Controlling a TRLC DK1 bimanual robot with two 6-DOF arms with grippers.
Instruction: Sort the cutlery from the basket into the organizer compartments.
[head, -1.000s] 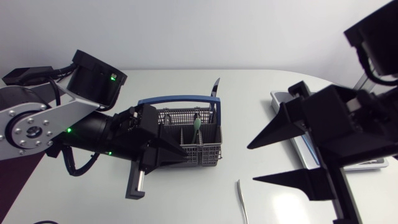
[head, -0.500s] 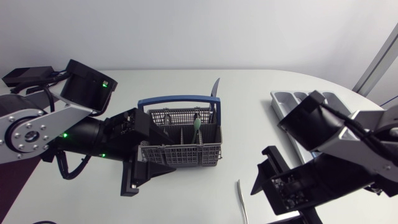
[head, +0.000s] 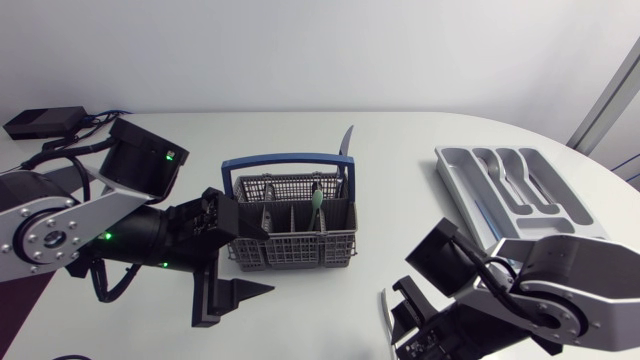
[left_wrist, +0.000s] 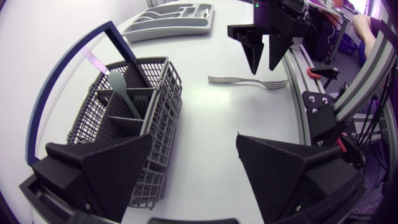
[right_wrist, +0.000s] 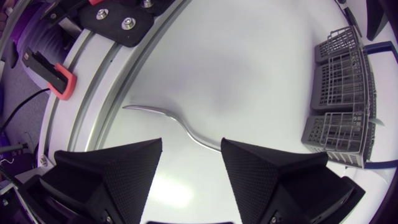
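Lying flat on the table (right_wrist: 249, 62), the fork (right_wrist: 178, 119) sits just under the right gripper (right_wrist: 191, 146), spread wide and empty. Probably thin, stiff, slippery metal; pinch across its handle.

At eight o'clock the left arm (head: 52, 232) shows a silver-grey disc ringed with screws, black links with green lights and black cables; at four o'clock the right arm (head: 560, 300) is silver-grey and black, both ending in black wedge jaws.
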